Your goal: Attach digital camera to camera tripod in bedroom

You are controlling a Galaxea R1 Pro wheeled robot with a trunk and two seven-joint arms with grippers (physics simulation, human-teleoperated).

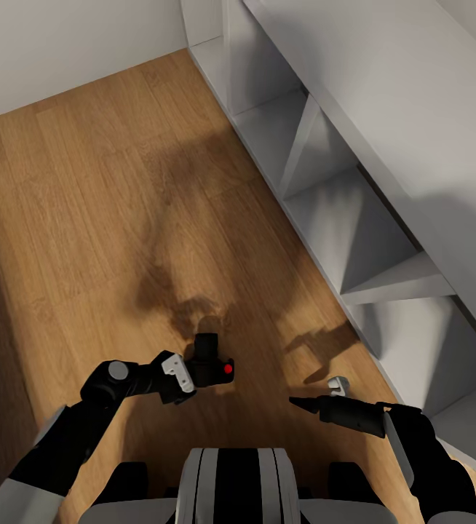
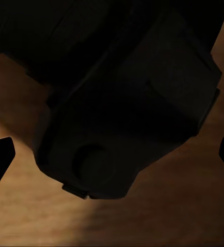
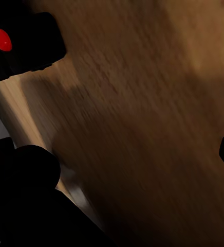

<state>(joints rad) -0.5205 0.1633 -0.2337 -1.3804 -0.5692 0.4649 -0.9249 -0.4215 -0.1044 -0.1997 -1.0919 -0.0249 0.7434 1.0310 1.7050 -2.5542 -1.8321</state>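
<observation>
Nearest the trunk, the left end effector [image 1: 194, 373] is open around the digital camera [image 1: 210, 362], above the wood floor [image 1: 85, 218] with its red button [image 1: 228, 370] upward, the right end effector [image 1: 318, 393] is parted and unloaded, and white shelving [image 1: 354, 218] stands beyond.

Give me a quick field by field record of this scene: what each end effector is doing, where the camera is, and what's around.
left end effector: open around the digital camera
digital camera: black, red button up, above the floor
right end effector: open, holding nothing
floor: light wood, arm shadows on it
shelf unit: grey-white open compartments, on the robot's right
tripod: not seen here
</observation>
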